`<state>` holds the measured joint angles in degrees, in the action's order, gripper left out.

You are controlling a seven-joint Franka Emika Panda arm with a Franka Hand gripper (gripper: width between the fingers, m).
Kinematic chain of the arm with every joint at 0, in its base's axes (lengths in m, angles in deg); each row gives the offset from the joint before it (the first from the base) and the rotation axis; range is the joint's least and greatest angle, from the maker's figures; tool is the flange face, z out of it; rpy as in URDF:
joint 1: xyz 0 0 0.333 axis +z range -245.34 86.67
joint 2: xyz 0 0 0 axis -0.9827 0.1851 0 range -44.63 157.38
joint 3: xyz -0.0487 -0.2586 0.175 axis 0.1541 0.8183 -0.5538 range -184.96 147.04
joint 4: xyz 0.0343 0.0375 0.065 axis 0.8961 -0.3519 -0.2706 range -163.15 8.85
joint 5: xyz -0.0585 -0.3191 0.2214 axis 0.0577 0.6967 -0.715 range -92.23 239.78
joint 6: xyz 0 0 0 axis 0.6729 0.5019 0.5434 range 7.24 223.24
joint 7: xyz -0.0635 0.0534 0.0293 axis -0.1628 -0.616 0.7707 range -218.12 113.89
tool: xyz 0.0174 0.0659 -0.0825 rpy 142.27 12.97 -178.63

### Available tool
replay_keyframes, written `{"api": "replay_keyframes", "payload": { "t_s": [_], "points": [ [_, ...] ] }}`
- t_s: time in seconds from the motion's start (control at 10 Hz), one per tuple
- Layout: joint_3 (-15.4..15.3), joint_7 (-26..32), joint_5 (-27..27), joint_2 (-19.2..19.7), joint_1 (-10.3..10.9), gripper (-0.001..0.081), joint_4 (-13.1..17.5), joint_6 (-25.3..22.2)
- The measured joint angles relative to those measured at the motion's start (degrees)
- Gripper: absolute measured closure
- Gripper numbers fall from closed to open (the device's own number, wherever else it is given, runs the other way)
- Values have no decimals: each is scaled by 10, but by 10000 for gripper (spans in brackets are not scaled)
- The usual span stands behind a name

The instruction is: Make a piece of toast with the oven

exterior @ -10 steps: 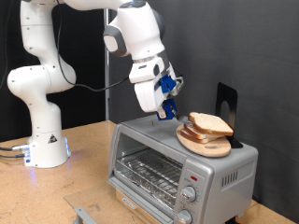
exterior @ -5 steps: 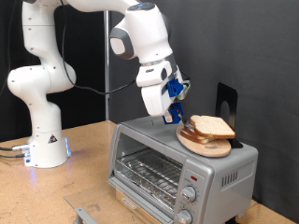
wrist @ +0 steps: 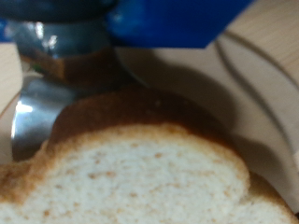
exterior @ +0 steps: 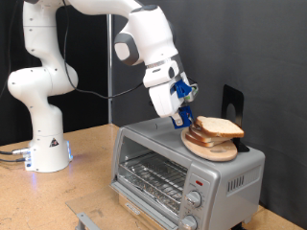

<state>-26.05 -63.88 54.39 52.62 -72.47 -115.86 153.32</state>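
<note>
Hovering over the roof of the oven (exterior: 182, 172), the claw (exterior: 182, 121) sits just beside the stack of bread, at the stack's edge on the exterior view's left. Its blue-fitted fingers point down toward the roof and hold a metal spatula between them.

Right next to the claw lies a round wooden board (exterior: 213, 150) on the oven's roof, carrying several bread slices. The top one, the piece of toast (exterior: 220, 126), is pale with a darker brown crust and lies flat on the others. In the wrist view this slice (wrist: 131, 182) fills the lower part of the picture, very close and blurred, with the metal spatula (wrist: 37, 112) beside it and the board's pale rim (wrist: 257, 84) beyond.

Below the claw, the oven's glass door is open and folded down, and the wire rack (exterior: 153, 177) inside is bare. Two round knobs (exterior: 195, 199) sit on the front panel.

Under the oven is a light wooden table (exterior: 86, 168). The arm's white base (exterior: 43, 144) stands well apart from the claw, toward the exterior view's left. A dark curtain hangs behind. A black upright object (exterior: 233, 105) stands just past the board.
</note>
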Motion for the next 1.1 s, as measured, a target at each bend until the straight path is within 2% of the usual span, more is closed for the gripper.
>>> {"api": "replay_keyframes", "payload": {
  "t_s": [0.5, 0.8, 1.0, 1.1],
  "points": [
    [2, 28, -62, -87, 3, 373, -70, 9],
    [14, 28, -71, -132, 3, 373, -93, -40],
    [15, 40, -75, -130, 3, 373, -95, -35],
    [22, 66, -85, -134, 4, 373, -102, -37]
  ]
}}
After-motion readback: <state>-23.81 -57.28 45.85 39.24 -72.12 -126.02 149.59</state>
